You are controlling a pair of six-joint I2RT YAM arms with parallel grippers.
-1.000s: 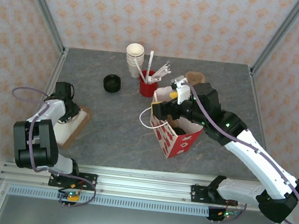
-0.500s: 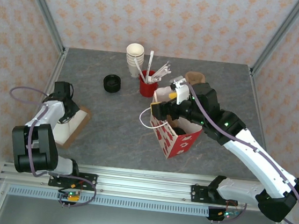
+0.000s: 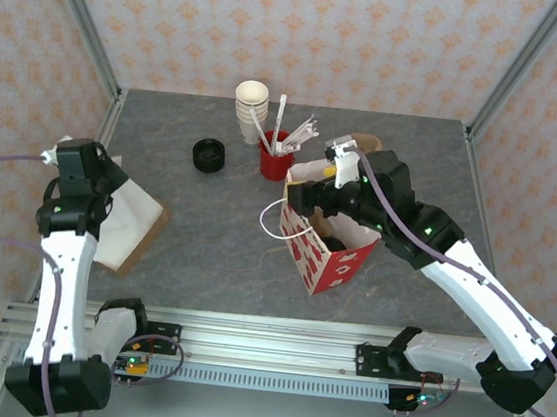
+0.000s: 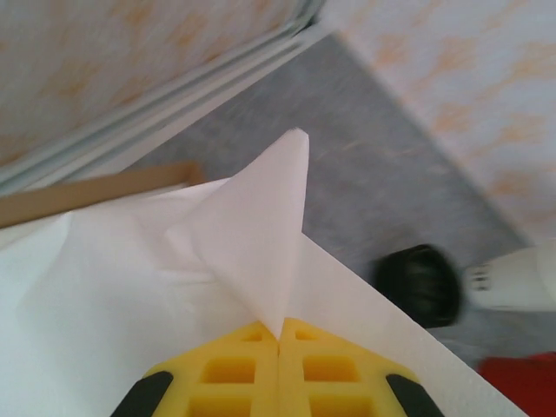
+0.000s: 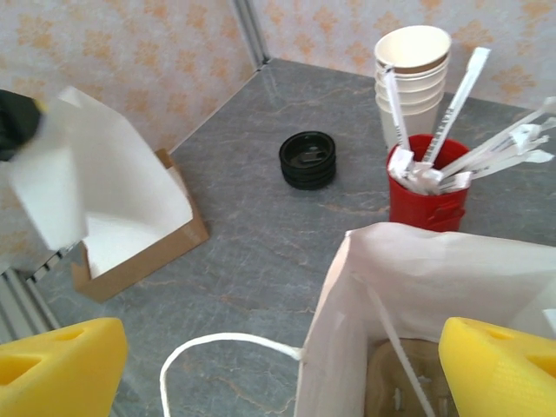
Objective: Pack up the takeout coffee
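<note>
Your left jaws pinch a thin white napkin at its peaked corner, your right jaws spread over the paper bag, the black-lidded coffee seemingly inside it.

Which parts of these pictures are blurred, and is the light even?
Left wrist view: the white paper sheet near the fingers is sharp; the black lids and wall behind are out of focus. Right wrist view: the same sheet at the left is smeared, the red cup is crisp. Top external view: sharp, evenly lit, soft shadows on the table.
</note>
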